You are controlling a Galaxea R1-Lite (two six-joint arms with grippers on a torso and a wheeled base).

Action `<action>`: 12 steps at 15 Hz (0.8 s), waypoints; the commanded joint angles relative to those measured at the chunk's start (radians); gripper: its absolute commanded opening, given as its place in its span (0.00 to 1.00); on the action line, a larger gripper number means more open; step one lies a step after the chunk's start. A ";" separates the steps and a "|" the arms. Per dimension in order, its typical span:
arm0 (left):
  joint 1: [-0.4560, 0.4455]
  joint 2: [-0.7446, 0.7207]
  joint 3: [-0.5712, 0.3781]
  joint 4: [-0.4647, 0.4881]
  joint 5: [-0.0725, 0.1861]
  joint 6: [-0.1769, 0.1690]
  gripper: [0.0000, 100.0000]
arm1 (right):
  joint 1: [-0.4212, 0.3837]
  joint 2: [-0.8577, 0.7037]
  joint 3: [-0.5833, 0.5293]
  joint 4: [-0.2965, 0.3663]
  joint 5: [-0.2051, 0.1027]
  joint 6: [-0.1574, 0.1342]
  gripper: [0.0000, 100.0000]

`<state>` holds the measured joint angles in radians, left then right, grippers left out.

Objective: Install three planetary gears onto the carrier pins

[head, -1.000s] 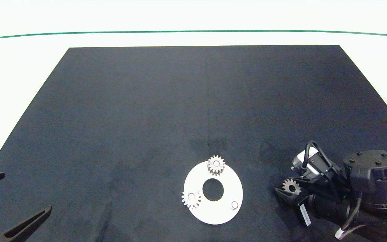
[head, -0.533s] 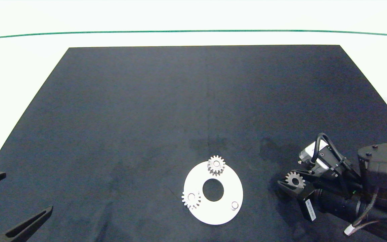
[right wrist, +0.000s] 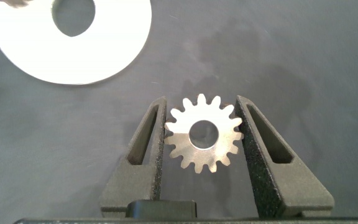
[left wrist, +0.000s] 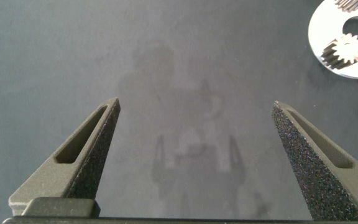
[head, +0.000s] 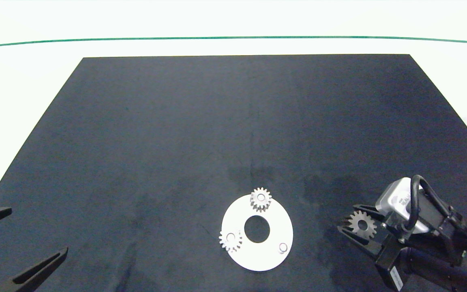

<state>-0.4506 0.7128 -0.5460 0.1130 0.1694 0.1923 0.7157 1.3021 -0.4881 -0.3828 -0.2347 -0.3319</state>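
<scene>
A flat white disc (head: 258, 259) lies near the front of the black mat. Two planetary gears sit on carrier pins, one at the disc's far edge (head: 260, 199) and one at its left edge (head: 230, 240). A third carrier pin (head: 283, 247) stands bare at the disc's near right. To the right of the disc, my right gripper (head: 351, 221) is shut on the third planetary gear (head: 362, 224); the right wrist view shows this gear (right wrist: 202, 134) lying flat between the fingers of the gripper (right wrist: 202, 109), with the disc (right wrist: 104, 50) beyond. My left gripper (head: 37, 231) is open at the mat's near left corner.
The black mat (head: 217, 121) covers most of a white table, with a green line (head: 233, 38) beyond its far edge. The left wrist view shows the open left gripper (left wrist: 195, 104) over bare mat, and the disc (left wrist: 328, 31) with a gear (left wrist: 345, 48) far off.
My right arm has risen, lifting the held gear higher above the mat, with only a little sideways movement. The left gripper has barely moved.
</scene>
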 commanded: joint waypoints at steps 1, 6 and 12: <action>0.003 0.008 0.000 0.001 0.002 0.001 1.00 | 0.060 -0.001 -0.006 -0.004 0.005 -0.006 0.07; 0.006 0.005 0.001 0.002 0.004 0.001 1.00 | 0.142 0.089 -0.014 -0.013 0.012 0.013 0.07; 0.036 0.001 0.000 0.001 0.004 0.001 1.00 | 0.212 0.198 -0.086 -0.021 0.012 0.030 0.07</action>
<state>-0.4166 0.7138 -0.5449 0.1126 0.1717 0.1919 0.9226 1.4662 -0.5598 -0.4015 -0.2213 -0.3002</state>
